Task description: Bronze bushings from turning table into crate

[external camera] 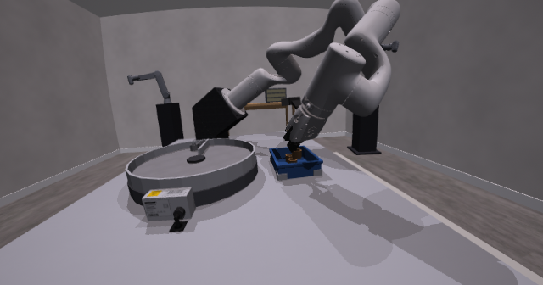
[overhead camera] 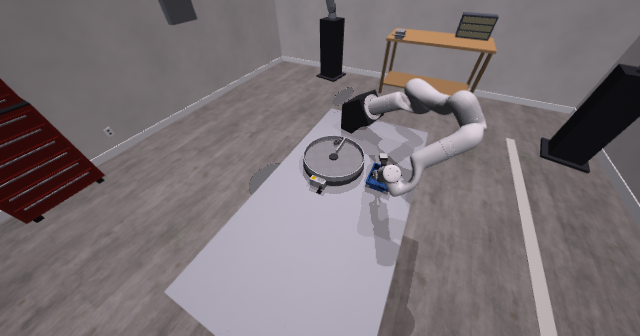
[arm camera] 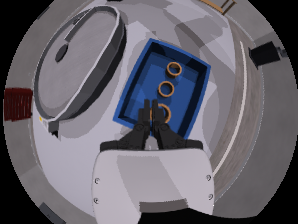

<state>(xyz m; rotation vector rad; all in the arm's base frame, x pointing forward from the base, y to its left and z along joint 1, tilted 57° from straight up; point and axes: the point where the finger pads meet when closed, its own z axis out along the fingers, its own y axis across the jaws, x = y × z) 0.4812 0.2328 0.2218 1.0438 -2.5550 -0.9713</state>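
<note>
The blue crate stands on the table right of the turning table. My gripper is lowered into the crate and is shut on a bronze bushing. In the wrist view the fingers grip one bronze ring at the near end of the crate; two more bronze bushings lie in it beyond. The turning table holds a small grey piece near its far rim, beside a bar that runs to the dark hub. I see no bronze on the disc.
A grey control box with a yellow label sits against the turning table's front. The arm's black base stands behind the turning table. The table's right edge runs close to the right of the crate.
</note>
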